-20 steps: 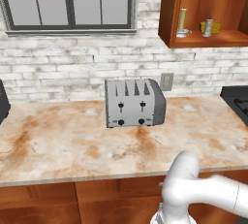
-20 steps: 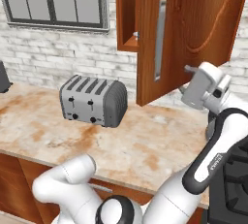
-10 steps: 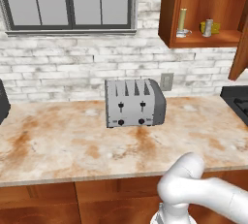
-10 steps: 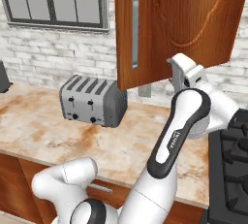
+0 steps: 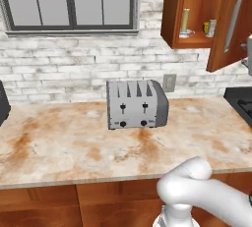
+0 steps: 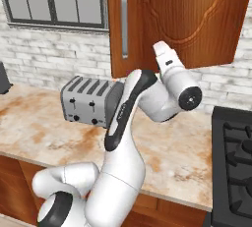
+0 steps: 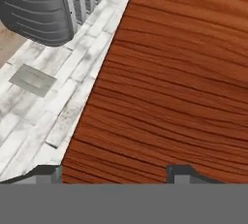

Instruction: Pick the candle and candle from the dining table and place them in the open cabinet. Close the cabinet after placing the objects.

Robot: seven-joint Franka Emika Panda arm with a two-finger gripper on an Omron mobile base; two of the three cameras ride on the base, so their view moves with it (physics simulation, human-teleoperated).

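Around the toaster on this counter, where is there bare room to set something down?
Bare stone lies left of the toaster, toward the window side, and in front of it to the counter edge. Right of it, room runs to the stove; the arm crosses there.

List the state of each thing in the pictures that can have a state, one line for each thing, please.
cabinet door: partly open, swung toward closing.
cabinet: interior showing, three things on its shelf.
taper candle: upright in its holder, inside the cabinet.
toaster: upright, slots empty.
gripper: jaws apart, holding nothing, facing the door's wood.
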